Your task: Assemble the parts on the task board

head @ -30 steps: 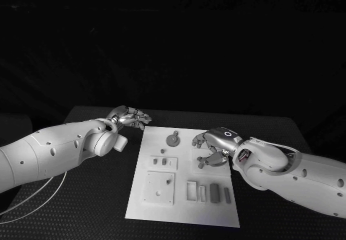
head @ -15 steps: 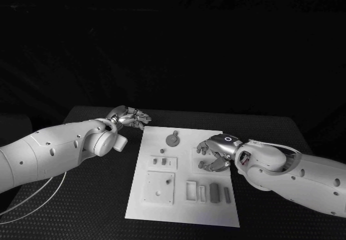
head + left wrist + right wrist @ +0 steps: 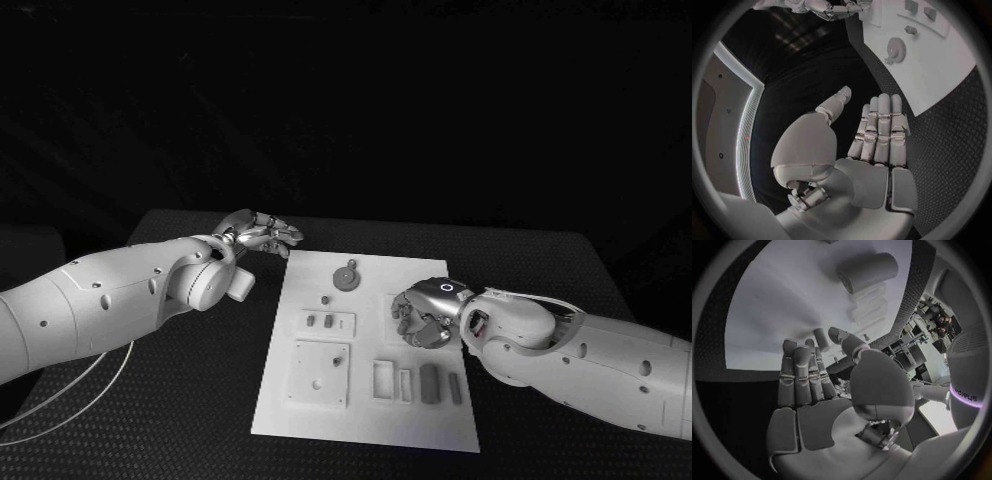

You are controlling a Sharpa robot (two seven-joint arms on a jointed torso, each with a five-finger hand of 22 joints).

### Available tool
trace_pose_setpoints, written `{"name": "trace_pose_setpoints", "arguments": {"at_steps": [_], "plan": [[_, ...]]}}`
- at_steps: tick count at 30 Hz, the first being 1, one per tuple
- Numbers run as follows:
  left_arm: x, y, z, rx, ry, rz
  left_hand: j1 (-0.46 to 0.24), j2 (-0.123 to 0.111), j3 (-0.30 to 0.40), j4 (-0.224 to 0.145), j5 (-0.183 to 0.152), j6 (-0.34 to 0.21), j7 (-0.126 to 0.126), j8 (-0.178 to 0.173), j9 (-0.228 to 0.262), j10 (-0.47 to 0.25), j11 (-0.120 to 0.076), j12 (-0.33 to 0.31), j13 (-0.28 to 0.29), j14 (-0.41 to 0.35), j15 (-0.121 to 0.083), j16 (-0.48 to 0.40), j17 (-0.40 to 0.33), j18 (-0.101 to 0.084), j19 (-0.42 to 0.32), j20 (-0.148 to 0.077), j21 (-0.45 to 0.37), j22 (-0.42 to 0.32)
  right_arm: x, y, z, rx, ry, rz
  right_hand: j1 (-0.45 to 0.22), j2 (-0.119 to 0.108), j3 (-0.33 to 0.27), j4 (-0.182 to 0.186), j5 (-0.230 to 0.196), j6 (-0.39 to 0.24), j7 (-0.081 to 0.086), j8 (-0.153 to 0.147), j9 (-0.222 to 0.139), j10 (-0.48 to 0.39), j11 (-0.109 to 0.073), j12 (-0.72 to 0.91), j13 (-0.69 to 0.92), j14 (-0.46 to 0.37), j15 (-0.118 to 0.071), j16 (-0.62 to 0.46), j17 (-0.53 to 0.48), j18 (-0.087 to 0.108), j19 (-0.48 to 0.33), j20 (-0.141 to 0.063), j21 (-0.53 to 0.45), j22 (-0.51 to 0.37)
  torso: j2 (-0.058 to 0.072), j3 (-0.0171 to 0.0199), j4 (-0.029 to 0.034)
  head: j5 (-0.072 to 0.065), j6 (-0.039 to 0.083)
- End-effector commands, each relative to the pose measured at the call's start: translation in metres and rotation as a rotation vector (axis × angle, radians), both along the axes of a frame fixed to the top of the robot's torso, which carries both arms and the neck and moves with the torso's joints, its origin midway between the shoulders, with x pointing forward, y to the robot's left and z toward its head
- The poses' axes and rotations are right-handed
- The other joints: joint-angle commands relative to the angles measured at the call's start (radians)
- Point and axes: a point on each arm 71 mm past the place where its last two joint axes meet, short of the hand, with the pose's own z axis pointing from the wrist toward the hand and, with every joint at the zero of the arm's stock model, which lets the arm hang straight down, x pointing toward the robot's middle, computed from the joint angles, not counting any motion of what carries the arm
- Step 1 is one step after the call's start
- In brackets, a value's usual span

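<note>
The white task board (image 3: 364, 405) lies in the middle of the black table. On it sit a round grey part with a tab (image 3: 346, 275), a block with two pegs (image 3: 327, 321), a square plate (image 3: 319, 375), a slotted frame (image 3: 382, 380) and two grey bars (image 3: 428, 380). My right hand (image 3: 428, 313) hovers low over the board's right middle, fingers pointing down, holding nothing; in the right wrist view its fingers (image 3: 798, 375) stretch over the board (image 3: 786, 300) near a grey bar (image 3: 869, 271). My left hand (image 3: 260, 233) stays off the board's far left corner, open, its fingers (image 3: 879, 130) straight.
Black mesh table (image 3: 173, 400) surrounds the board on every side, with its far edge behind the left hand. White cables (image 3: 58, 405) hang by my left arm at the table's near left. The round part (image 3: 895, 49) also lies ahead of the left hand.
My right hand has drawn back toward me along the board's right side and turned its fingers down over the board. The left hand and the parts have stayed put.
</note>
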Motion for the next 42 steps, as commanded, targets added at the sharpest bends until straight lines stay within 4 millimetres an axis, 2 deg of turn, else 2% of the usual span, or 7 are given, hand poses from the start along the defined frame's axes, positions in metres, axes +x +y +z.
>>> {"name": "trace_pose_setpoints", "arguments": {"at_steps": [1,5,11,18,28,35,42], "plan": [[0.0002,-0.0019,0.0016,-0.010,-0.007,-0.011,0.000,0.007,-0.004,0.000,-0.004,-0.008,-0.001,0.003,-0.001,-0.006,-0.002,-0.005,0.001,0.004,0.001,-0.004,0.001,0.000,0.008,0.001,-0.007,-0.001,-0.0002,0.0003,0.0000,-0.005,-0.013,0.014,0.002,0.011,0.021,0.001,0.002,0.029,0.006,0.013,0.002,0.031,-0.007,0.012,0.003,0.008,-0.011,0.006,-0.008,0.006,0.011,-0.002,0.004,0.017,0.000,-0.0003,-0.0012,0.001,-0.001],[0.0002,-0.0017,0.0016,-0.010,-0.007,-0.011,0.000,0.007,-0.004,0.001,-0.004,-0.008,-0.001,0.003,-0.001,-0.006,-0.002,-0.005,0.001,0.004,0.001,-0.004,0.001,0.000,0.008,0.001,-0.007,-0.001,-0.0005,0.0009,0.0000,-0.007,-0.018,0.017,0.001,0.027,0.035,-0.006,0.001,0.061,0.002,0.027,0.006,0.063,-0.018,0.023,0.007,0.016,-0.021,0.008,-0.016,0.006,0.017,-0.005,0.007,0.018,0.000,-0.0013,-0.0021,0.001,-0.003],[0.0001,-0.0018,0.0015,-0.010,-0.006,-0.011,0.000,0.008,-0.004,0.001,-0.004,-0.008,-0.001,0.003,-0.001,-0.006,-0.002,-0.005,0.002,0.004,0.001,-0.004,0.002,0.000,0.008,0.001,-0.007,-0.001,-0.0020,0.0044,-0.0009,-0.001,-0.020,0.026,-0.005,0.058,0.044,-0.025,0.001,0.106,-0.014,0.045,0.013,0.111,-0.036,0.039,0.017,0.028,-0.038,0.012,-0.026,0.006,0.027,-0.009,0.012,0.019,0.000,0.0002,-0.0020,0.002,-0.004],[0.0000,-0.0015,0.0015,-0.010,-0.004,-0.012,0.000,0.008,-0.004,0.001,-0.004,-0.008,-0.001,0.004,-0.001,-0.006,-0.002,-0.005,0.002,0.004,0.001,-0.004,0.002,0.000,0.009,0.001,-0.008,-0.001,-0.0025,0.0057,-0.0029,-0.005,-0.019,0.022,-0.013,0.069,0.045,-0.028,0.001,0.117,-0.019,0.047,0.015,0.121,-0.040,0.041,0.021,0.034,-0.042,0.015,-0.030,0.006,0.034,-0.012,0.014,0.019,0.000,0.0000,-0.0009,0.002,-0.006],[-0.0003,-0.0010,0.0013,-0.009,-0.002,-0.011,0.000,0.008,-0.004,0.001,-0.004,-0.008,-0.001,0.004,-0.001,-0.006,-0.002,-0.005,0.002,0.004,0.001,-0.005,0.003,0.000,0.009,0.000,-0.008,-0.001,-0.0018,0.0066,-0.0029,-0.004,-0.024,0.013,-0.035,0.053,0.043,-0.016,0.001,0.118,-0.018,0.043,0.014,0.120,-0.040,0.036,0.024,0.036,-0.042,0.016,-0.034,0.006,0.036,-0.012,0.013,0.018,-0.001,-0.0010,-0.0019,0.003,-0.008],[-0.0003,-0.0003,0.0014,-0.009,-0.002,-0.010,0.001,0.008,-0.004,0.001,-0.004,-0.008,-0.001,0.004,-0.001,-0.007,-0.002,-0.005,0.002,0.004,0.001,-0.005,0.003,0.000,0.009,0.000,-0.008,-0.001,-0.0024,0.0082,-0.0017,0.013,-0.027,0.017,-0.053,0.012,0.044,0.008,0.000,0.097,-0.009,0.027,0.008,0.102,-0.033,0.022,0.024,0.033,-0.036,0.018,-0.039,0.006,0.037,-0.014,0.011,0.017,-0.001,-0.0008,-0.0012,0.002,-0.008],[-0.0003,-0.0001,0.0013,-0.009,-0.002,-0.010,0.001,0.008,-0.004,0.001,-0.004,-0.009,-0.001,0.004,-0.001,-0.007,-0.002,-0.005,0.002,0.004,0.001,-0.005,0.003,0.000,0.009,0.000,-0.009,-0.001,-0.0025,0.0088,-0.0006,0.022,-0.039,0.016,-0.054,0.002,0.046,0.022,-0.001,0.102,-0.010,0.027,0.008,0.115,-0.038,0.030,0.036,0.033,-0.040,0.020,-0.041,0.006,0.039,-0.015,0.011,0.017,-0.001,-0.0005,-0.0020,0.003,-0.008]]}}
